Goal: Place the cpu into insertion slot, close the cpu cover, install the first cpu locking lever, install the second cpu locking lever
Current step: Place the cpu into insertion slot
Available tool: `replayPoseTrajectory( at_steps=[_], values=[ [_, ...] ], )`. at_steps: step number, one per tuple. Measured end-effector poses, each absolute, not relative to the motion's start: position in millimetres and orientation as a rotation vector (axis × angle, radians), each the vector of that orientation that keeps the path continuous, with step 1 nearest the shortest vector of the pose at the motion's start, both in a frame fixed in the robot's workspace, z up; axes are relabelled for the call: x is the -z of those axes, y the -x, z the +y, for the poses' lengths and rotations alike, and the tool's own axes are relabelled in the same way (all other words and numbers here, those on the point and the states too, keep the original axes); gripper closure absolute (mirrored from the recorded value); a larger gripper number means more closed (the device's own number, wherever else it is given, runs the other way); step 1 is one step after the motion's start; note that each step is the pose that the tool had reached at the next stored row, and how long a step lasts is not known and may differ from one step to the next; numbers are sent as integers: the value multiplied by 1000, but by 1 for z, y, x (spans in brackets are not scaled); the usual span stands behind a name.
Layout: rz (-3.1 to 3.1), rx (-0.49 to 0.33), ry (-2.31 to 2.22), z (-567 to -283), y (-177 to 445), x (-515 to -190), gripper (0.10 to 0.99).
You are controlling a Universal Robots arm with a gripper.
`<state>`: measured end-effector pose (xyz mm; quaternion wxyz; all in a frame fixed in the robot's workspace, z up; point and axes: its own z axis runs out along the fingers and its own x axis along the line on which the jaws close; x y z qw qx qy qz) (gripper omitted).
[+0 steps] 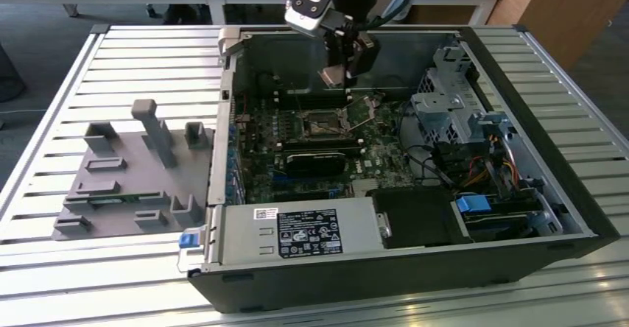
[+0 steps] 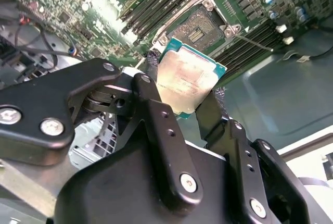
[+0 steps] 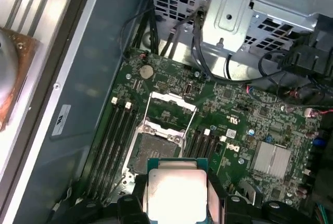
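Observation:
My gripper [image 1: 342, 68] hangs inside the open computer case, above the green board and a little behind the insertion slot [image 1: 320, 124]. It is shut on the cpu [image 2: 190, 81], a flat square chip with a dull silver face, pinched at two opposite edges by the black fingers [image 2: 153, 70]. In the first wrist view the cpu [image 3: 177, 190] hovers just short of the dark square insertion slot [image 3: 151, 153], clear of the board. The cpu cover [image 3: 173, 100], a thin silver frame, stands flipped open at the slot's far side. A thin wire lever [image 2: 252, 39] lies beside the slot.
Long black memory slots [image 3: 117, 140] flank the socket on both sides. A metal drive cage [image 1: 452, 106] with cables fills the exterior view's right, and a power supply [image 1: 294, 231] sits at the front. A grey parts fixture [image 1: 138, 172] rests on the slatted table at the left.

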<state>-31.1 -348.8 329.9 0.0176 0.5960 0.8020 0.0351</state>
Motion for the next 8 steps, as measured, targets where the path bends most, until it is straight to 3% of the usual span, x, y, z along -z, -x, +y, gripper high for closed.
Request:
replayPoseTrajectory(
  at_steps=[8],
  values=[
    [2397,-105,-1966,-348,32,-325,545]
  ],
)
